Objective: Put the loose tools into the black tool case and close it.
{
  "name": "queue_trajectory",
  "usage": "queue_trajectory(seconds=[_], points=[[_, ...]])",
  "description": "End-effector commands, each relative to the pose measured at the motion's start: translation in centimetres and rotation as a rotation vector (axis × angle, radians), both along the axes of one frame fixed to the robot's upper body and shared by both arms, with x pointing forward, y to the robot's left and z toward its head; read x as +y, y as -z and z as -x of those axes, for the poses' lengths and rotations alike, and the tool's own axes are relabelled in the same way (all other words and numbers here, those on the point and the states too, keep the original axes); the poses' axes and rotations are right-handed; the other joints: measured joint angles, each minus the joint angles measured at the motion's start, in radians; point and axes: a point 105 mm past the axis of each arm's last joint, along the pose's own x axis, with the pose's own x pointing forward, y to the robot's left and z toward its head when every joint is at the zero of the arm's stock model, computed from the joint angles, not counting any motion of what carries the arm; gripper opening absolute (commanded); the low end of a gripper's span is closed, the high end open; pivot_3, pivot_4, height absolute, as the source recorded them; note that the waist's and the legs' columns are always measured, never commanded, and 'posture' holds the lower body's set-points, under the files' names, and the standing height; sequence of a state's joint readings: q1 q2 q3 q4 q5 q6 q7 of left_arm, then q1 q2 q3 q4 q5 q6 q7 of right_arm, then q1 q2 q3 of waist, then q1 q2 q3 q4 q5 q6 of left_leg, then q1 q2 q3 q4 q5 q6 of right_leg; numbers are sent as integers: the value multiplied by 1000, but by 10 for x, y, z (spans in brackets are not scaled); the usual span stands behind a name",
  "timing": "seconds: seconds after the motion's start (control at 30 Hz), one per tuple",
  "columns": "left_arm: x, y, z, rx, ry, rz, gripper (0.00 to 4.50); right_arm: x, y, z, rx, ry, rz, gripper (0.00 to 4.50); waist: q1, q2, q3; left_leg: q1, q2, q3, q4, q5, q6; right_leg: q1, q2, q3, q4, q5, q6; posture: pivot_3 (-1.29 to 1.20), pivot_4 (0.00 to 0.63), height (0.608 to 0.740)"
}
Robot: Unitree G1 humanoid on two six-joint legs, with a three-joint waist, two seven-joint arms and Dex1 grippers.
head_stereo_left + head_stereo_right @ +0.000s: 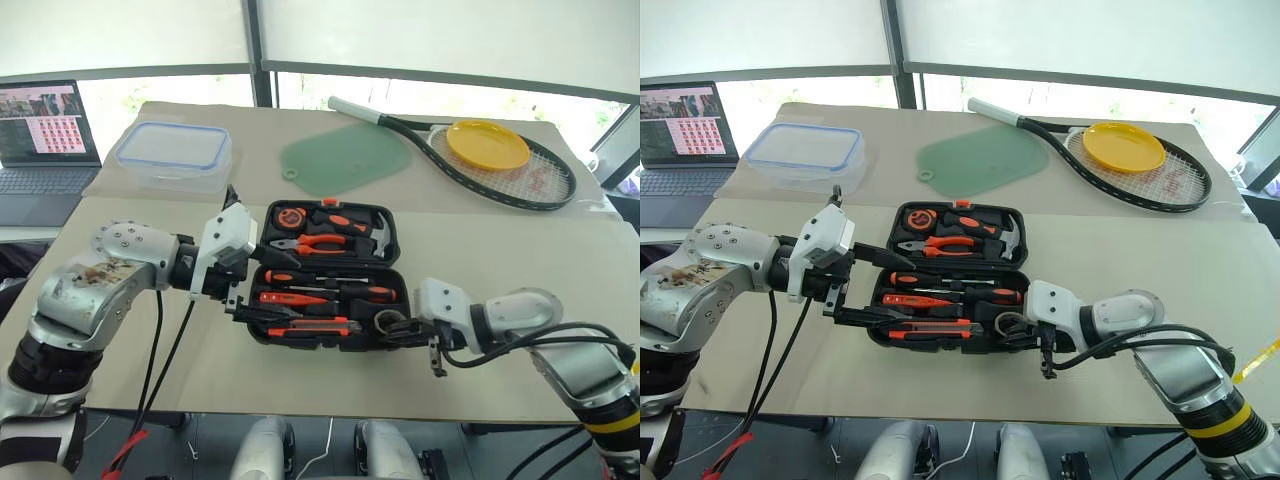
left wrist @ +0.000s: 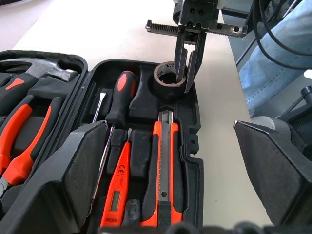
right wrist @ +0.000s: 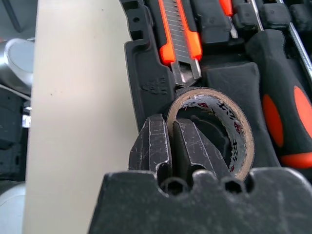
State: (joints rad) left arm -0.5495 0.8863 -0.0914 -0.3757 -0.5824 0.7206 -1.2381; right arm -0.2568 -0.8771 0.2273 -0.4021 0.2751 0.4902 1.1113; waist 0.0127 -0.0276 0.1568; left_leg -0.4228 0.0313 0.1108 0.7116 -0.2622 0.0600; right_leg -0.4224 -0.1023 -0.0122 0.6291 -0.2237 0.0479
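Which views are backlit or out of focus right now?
Left eye view: bright windows behind the table wash out the background, yet the tool case reads clearly. Right wrist view: own fingers sit close and soft, the tape roll sharper. Left wrist view: near fingers dark and blurred.

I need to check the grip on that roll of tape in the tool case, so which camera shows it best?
The right wrist view: the roll of tape sits close up, its wall pinched between the right end effector's fingers. The left wrist view shows the roll farther off, standing in the black tool case. In the head views it is small and partly hidden.
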Motion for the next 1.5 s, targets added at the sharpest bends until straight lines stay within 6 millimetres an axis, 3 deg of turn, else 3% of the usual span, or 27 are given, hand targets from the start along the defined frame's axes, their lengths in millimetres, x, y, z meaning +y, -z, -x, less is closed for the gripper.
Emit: queue_trajectory(seconds=[0.03,0.17,0.27,0.4,0.5,0.63,0.73,0.8,0.83,0.97,1.1,1.3,1.5], points=[[2,-9,0,-47,1,-3,4500,-1,5,5,1,-35,22,1552,1,0,0,0,0,0,0,0,0,0,0,0,0,0,0,0,150,738],[5,-8,-1,-44,-9,-6,4500,2,-9,13,4,-66,-20,2913,1,0,0,0,0,0,0,0,0,0,0,0,0,0,0,0,150,738],[9,-5,-8,-42,-66,-6,4500,-4,-32,11,-11,-39,-78,3836,0,0,0,0,0,0,0,0,0,0,0,0,0,0,0,0,150,738],[37,4,-37,-50,-278,-1,4500,-33,-57,-18,-35,173,-155,3836,-1,0,0,0,0,0,0,0,1,0,0,0,0,0,0,0,150,738],[70,18,-59,-53,-479,-10,3770,-62,-57,-38,-45,329,-146,3093,-1,0,0,1,1,0,-1,0,1,0,1,0,0,0,-1,0,150,738],[102,53,-69,-66,-603,-114,2238,-83,-38,-56,-42,457,-100,1711,-1,0,0,1,1,1,-1,0,0,-1,1,0,0,0,-2,0,150,738],[100,65,-71,-81,-581,-150,1116,-81,-27,-63,-31,465,-91,673,0,0,0,0,1,2,-1,0,0,-1,1,0,-1,0,-2,0,150,738],[88,71,-73,-76,-548,-142,408,-76,-19,-71,-37,454,-73,38,0,0,0,0,1,2,-1,0,1,-2,0,0,0,0,-2,0,150,738],[81,74,-74,-71,-529,-140,68,-72,-15,-75,-39,438,-62,0,0,0,0,0,1,2,-1,0,1,-1,0,0,0,0,-1,0,150,738],[65,81,-73,-49,-477,-142,29,-56,-7,-80,-47,364,-28,0,-2,0,0,-1,1,2,-1,0,0,-2,0,0,0,0,-1,0,150,738],[47,82,-59,-11,-373,-116,29,-39,-7,-78,-42,285,-36,0,-1,0,0,-1,1,2,-1,0,0,-2,1,0,0,0,-1,0,150,738],[32,82,-21,72,-211,-88,29,-23,-11,-36,35,120,-78,0,-1,0,0,-2,1,1,-1,0,0,-2,-1,0,-1,0,-1,0,150,738],[37,112,11,118,-170,-196,29,-25,-5,6,101,58,-50,0,-1,0,0,0,2,1,-1,-3,2,-1,-1,0,-2,-1,0,0,150,738]])
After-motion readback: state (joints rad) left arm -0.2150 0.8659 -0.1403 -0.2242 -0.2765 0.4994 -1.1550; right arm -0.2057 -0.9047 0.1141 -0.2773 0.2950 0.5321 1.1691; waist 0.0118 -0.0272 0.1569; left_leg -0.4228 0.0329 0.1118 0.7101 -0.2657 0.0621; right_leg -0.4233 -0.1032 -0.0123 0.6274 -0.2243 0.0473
